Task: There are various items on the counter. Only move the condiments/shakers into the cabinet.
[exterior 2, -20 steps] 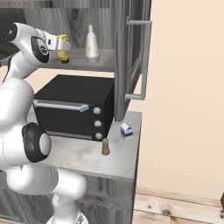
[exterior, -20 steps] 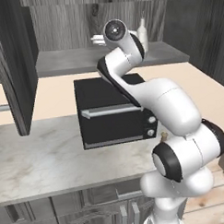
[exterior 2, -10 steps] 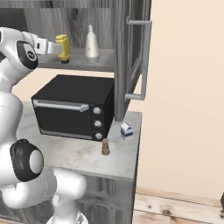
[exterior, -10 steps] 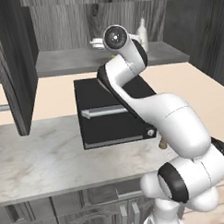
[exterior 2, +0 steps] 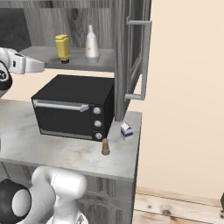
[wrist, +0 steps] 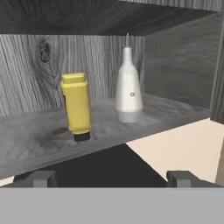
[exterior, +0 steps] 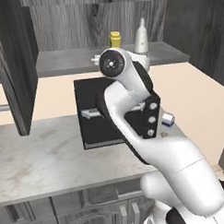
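Presently the claw (wrist: 112,178) stands spread wide and empty, its two dark tips at the bottom of the hand view with nothing between them. It sits clear of the cabinet shelf (wrist: 39,140), just outside its front edge.

Ahead of the claw, on the shelf, stands the yellow bottle (wrist: 77,106), upright with its dark cap downward, near the front edge and a little to the claw's left. The white bottle (wrist: 128,89) stands upright beyond it and to the claw's right, deeper on the shelf; the two are apart, not touching. In the right base view both are seen side by side on the shelf: yellow bottle (exterior 2: 63,47), white bottle (exterior 2: 91,43). Their position suggests they were set just far enough in to let the doors close and leave room alongside.

Well below the claw, on the bench (exterior 2: 61,151), the brown shaker (exterior 2: 105,147) stands upright in front of the toaster oven (exterior 2: 74,106), near the bench's outer end. The small blue-and-white box (exterior 2: 126,130) stands near it, apart. The box is no condiment and should stay.

Judgement: two of three containers are stowed; the shaker remains. The next move calls for a long descent around the oven, with care not to knock the box.
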You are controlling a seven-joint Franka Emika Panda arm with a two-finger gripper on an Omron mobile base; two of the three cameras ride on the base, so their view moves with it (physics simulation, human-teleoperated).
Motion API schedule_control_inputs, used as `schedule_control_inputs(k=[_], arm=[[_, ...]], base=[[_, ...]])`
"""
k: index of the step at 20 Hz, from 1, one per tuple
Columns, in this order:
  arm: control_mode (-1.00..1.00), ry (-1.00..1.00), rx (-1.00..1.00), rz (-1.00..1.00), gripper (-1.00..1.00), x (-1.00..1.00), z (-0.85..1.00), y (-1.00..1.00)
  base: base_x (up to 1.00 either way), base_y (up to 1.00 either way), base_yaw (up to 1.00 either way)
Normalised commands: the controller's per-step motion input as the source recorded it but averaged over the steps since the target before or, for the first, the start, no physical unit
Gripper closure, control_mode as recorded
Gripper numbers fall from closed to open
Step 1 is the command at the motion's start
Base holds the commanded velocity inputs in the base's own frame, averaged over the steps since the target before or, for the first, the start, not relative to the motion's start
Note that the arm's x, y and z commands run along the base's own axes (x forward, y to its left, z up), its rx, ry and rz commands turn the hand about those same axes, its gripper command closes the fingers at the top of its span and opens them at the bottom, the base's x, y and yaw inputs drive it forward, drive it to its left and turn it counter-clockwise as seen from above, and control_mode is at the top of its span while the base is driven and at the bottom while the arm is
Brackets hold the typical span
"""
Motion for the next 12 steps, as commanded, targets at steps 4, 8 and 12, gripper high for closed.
schedule_control_inputs(k=[4, 8, 12], arm=[[-1.00, 0.00, 0.02, -0.27, -1.00, -1.00, -0.40, 0.00], [-1.00, 0.00, 0.04, -0.23, -1.00, -1.00, -0.56, -0.41], [-1.00, 0.03, 0.13, -0.16, -1.00, -1.00, -0.50, -0.74]], base=[[0.00, 0.00, 0.00], [0.00, 0.00, 0.00], [0.00, 0.00, 0.00]])
